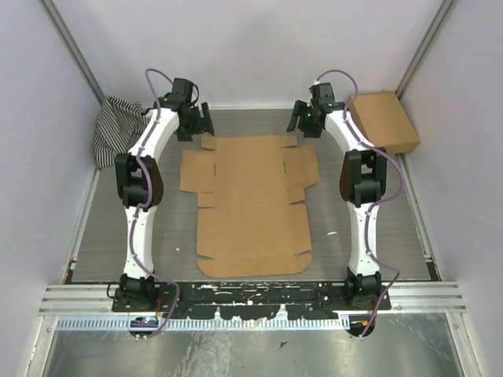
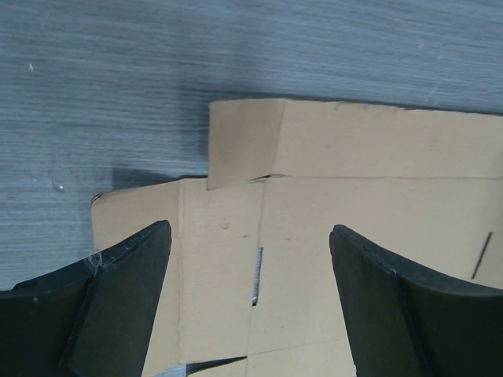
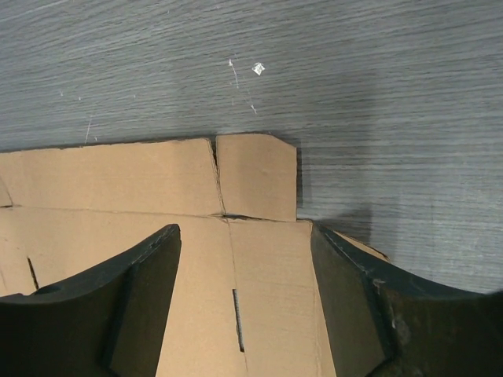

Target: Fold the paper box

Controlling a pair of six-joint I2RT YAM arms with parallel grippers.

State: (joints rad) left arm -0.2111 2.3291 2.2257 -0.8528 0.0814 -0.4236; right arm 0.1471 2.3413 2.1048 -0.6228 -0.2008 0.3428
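Note:
The paper box [image 1: 250,204] lies flat on the grey table as a brown die-cut sheet with flaps and slits. My left gripper [image 1: 196,122] hovers over the sheet's far left corner. In the left wrist view it [image 2: 250,232] is open, its dark fingers [image 2: 126,298] straddling a side flap and a slit [image 2: 257,275] in the paper box [image 2: 354,236] without touching. My right gripper [image 1: 303,118] hangs over the far right corner. Its wrist view shows it [image 3: 244,229] open above the paper box [image 3: 267,275], just short of a small corner tab [image 3: 258,177], with nothing held.
A smaller closed brown cardboard box [image 1: 383,122] sits at the back right against the wall. A striped black-and-white cloth [image 1: 114,129] is bunched at the back left. Grey walls enclose three sides, and an aluminium rail [image 1: 251,294] runs along the near edge.

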